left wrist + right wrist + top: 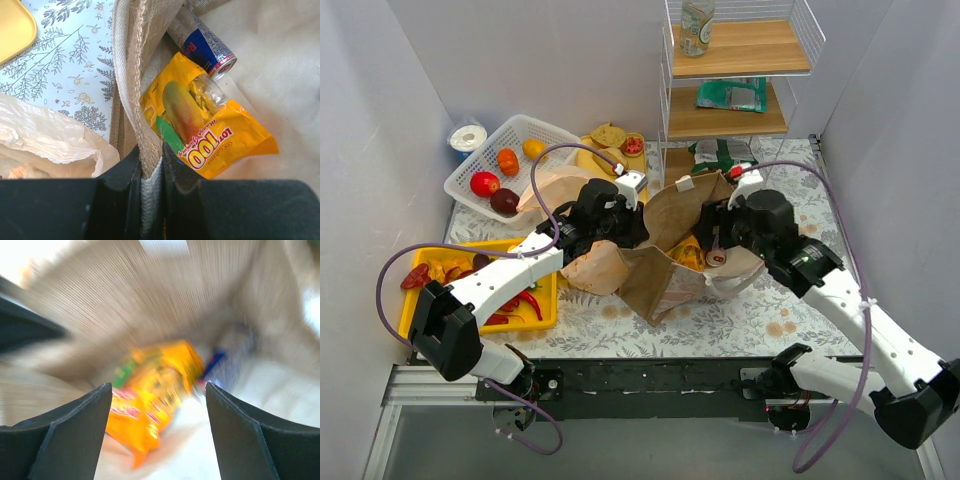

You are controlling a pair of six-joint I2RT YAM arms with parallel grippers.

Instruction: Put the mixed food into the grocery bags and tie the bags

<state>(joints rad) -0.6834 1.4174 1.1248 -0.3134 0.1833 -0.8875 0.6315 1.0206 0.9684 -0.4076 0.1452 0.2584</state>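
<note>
Between the black fingers of the left gripper [151, 170], pinched tight, runs the woven rim of the large stiff brown bag [131, 60], lifted so the mouth gapes. Just past that rim, on the pale floor inside, lies the glossy orange snack packet [205, 130]. Its long axis slants away from the fingers, and a blue-and-silver metal can [205, 47] lies just beside its far end.

The right gripper [157, 435] hangs over the same mouth, fingers spread wide with nothing between them. Its view is blurred, but the packet sits dead ahead.

Outside the rim, the thin crinkly peach plastic bag [50, 142] slumps just beside the brown one.

Unpacked red peppers [532, 303] lie on the shallow yellow plastic tray [553, 300], on the left arm's side. That arm is occupied, so the free right one would likely have to reach across the bag.
</note>
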